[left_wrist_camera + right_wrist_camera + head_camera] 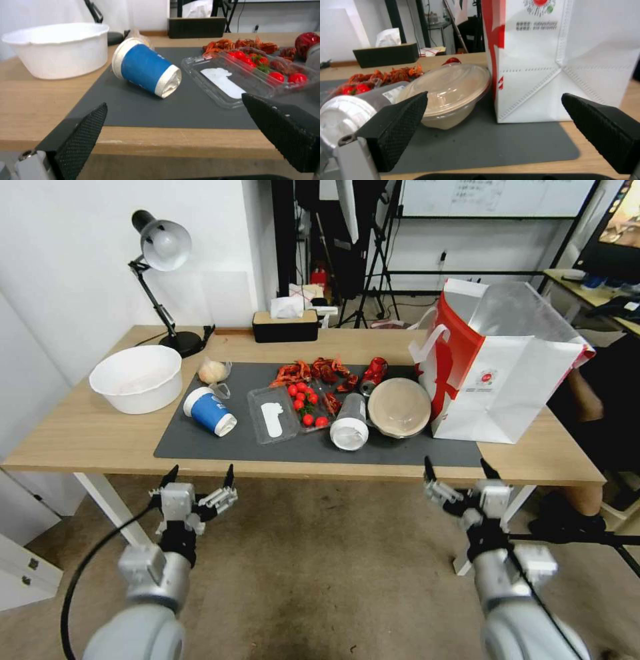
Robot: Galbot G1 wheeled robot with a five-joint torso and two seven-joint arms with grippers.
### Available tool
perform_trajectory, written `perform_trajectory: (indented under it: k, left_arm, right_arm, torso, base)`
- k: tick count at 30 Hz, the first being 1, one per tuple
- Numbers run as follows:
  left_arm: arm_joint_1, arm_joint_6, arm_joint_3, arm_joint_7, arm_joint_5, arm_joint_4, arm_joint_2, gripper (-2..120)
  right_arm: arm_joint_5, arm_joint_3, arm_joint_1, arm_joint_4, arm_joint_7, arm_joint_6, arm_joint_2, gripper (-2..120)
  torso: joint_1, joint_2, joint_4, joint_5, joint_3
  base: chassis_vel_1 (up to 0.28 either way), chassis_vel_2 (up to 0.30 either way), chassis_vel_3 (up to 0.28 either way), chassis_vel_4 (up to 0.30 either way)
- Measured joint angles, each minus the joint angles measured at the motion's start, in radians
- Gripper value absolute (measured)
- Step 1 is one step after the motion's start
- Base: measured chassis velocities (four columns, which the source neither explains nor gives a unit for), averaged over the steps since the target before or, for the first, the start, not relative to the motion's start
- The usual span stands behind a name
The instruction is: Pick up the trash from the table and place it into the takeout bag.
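Trash lies on the dark mat (220,443) of the table (80,437): a blue cup (210,411) (146,71) on its side, a clear clamshell with cherry tomatoes (290,410) (248,75), crayfish shells (313,371), a crushed red can (375,373), a grey cup with white lid (351,423) (350,115), a lidded beige bowl (400,408) (450,93) and a small clear bag (213,372). The takeout bag (507,367) (560,60) stands open at the right. My left gripper (198,478) (173,117) and right gripper (461,469) (493,117) hover open before the table's front edge, holding nothing.
A white plastic tub (138,377) (56,50) sits at the table's left, a desk lamp (163,280) behind it. A black tissue box (285,323) stands at the back edge. A seated person's legs (587,447) are beside the table's right end.
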Motion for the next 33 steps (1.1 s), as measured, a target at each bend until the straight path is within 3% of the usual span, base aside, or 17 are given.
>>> perform_trajectory:
  k: [13, 22, 33]
  left_arm:
    - [-0.012, -0.042, -0.01, 0.001, -0.013, 0.039, -0.003, 100]
    - [-0.003, -0.069, -0.012, 0.001, 0.006, 0.046, -0.009, 100]
    - [0.008, -0.091, -0.019, 0.001, 0.015, 0.046, -0.01, 100]
  right_arm:
    - [0.344, -0.119, 0.137, -0.14, 0.071, 0.128, -0.044, 100]
    - [0.593, -0.182, 0.226, -0.207, 0.168, 0.104, -0.035, 100]
    - [0.697, -0.203, 0.273, -0.249, 0.222, 0.085, -0.005, 96]
  torso:
    - [0.0, 0.0, 0.0, -0.0003, 0.0]
    - [0.0, 0.0, 0.0, -0.0003, 0.0]
    - [-0.001, 0.0, -0.0001, -0.0004, 0.0]
  base:
    - [0.0, 0.0, 0.0, 0.0]
    - [0.0, 0.0, 0.0, 0.0]
    - [0.0, 0.0, 0.0, 0.0]
